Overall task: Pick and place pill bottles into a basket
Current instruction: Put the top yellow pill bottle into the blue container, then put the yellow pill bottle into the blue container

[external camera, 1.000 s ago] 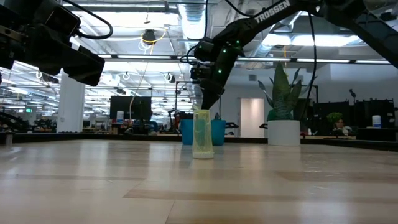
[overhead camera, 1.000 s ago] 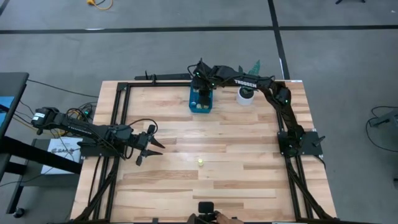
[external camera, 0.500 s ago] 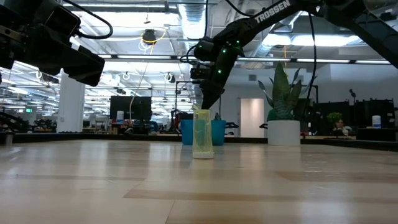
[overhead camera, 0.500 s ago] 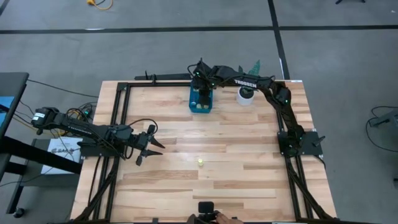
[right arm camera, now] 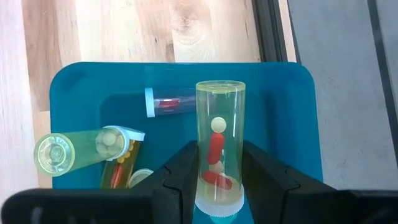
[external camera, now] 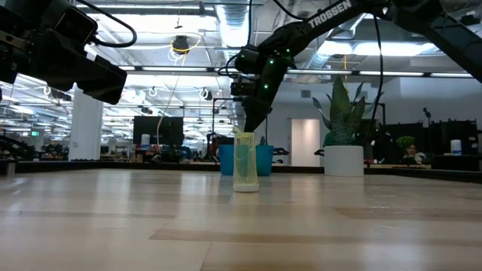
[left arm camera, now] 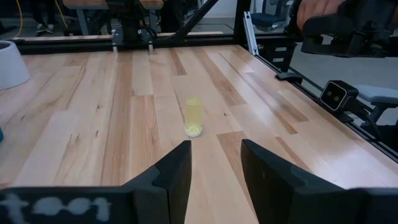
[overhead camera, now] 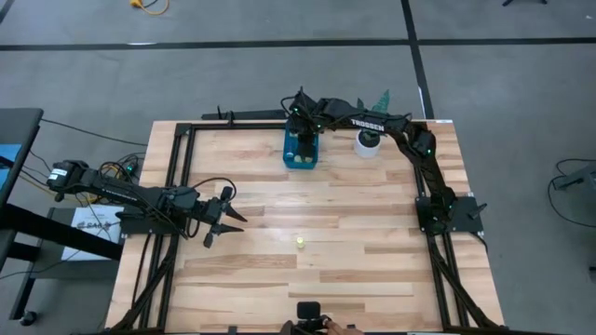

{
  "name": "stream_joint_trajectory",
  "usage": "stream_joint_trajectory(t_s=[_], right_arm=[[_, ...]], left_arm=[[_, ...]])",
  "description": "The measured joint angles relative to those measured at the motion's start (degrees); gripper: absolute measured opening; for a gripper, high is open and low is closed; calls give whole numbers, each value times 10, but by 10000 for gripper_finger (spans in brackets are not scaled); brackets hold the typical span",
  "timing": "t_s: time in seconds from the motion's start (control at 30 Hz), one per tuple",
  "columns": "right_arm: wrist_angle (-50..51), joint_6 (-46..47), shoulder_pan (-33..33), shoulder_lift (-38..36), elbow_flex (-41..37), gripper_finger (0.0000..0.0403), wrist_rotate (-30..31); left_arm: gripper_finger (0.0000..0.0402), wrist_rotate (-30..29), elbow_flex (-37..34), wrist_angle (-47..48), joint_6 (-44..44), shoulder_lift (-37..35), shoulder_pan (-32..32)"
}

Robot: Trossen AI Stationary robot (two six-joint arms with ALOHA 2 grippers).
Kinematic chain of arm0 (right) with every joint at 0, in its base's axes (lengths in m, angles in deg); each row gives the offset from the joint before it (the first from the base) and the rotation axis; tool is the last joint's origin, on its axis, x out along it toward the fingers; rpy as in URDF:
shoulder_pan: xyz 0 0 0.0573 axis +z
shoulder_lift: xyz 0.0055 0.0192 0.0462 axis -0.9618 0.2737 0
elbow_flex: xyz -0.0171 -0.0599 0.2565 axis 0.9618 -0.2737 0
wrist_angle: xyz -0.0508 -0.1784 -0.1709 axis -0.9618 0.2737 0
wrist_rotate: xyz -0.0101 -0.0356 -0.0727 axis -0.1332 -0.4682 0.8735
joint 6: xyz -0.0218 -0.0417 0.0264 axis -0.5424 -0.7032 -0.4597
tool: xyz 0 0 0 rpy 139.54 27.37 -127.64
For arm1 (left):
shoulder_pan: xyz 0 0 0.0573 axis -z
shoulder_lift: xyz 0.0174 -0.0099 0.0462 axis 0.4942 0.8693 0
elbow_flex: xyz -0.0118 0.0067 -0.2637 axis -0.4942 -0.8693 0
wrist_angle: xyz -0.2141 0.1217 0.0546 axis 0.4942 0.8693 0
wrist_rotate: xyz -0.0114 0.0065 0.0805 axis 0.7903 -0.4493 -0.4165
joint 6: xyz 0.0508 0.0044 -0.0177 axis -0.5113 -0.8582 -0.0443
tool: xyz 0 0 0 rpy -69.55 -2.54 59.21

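The basket [right arm camera: 81, 81], a blue bin, stands at the table's far edge [overhead camera: 288, 154]. Inside it lie a pale yellow pill bottle [right arm camera: 81, 149], a clear one with red pills [right arm camera: 168, 102] and an orange one [right arm camera: 121, 168]. My right gripper [right arm camera: 217, 152] hangs over the basket [overhead camera: 303, 140], shut on a pale yellow-green pill bottle [right arm camera: 219, 118] with red and white pills. Another yellow pill bottle [overhead camera: 301, 242] stands upside down on its white cap mid-table [left arm camera: 193, 117]. My left gripper [left arm camera: 216, 155] waits open at the table's left [overhead camera: 230, 219], short of that bottle. My right gripper pinches the pill bottle between its two fingers on the bottle's sides [right arm camera: 205, 168], in the half nearer the white cap [right arm camera: 217, 208]. The fingers slant down from above and run along the bottle. The bottle's clear closed end points away from the wrist, over the basket's inside, lifted clear.
A white plant pot [overhead camera: 368, 142] with a green plant stands right of the basket at the far edge [external camera: 344, 160]. Black frame rails run along the table's sides [overhead camera: 177, 186]. Bare wood lies between the standing bottle and the basket.
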Motion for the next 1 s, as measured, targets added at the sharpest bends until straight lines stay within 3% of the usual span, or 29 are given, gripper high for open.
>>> stream_joint_trajectory(t_s=[0.57,1.0], right_arm=[[18,-14,9,0,0,108,15],[43,-4,17,-2,0,225,15]], left_arm=[[128,3,0,0,3,0,0],[128,3,0,0,1,0,0]])
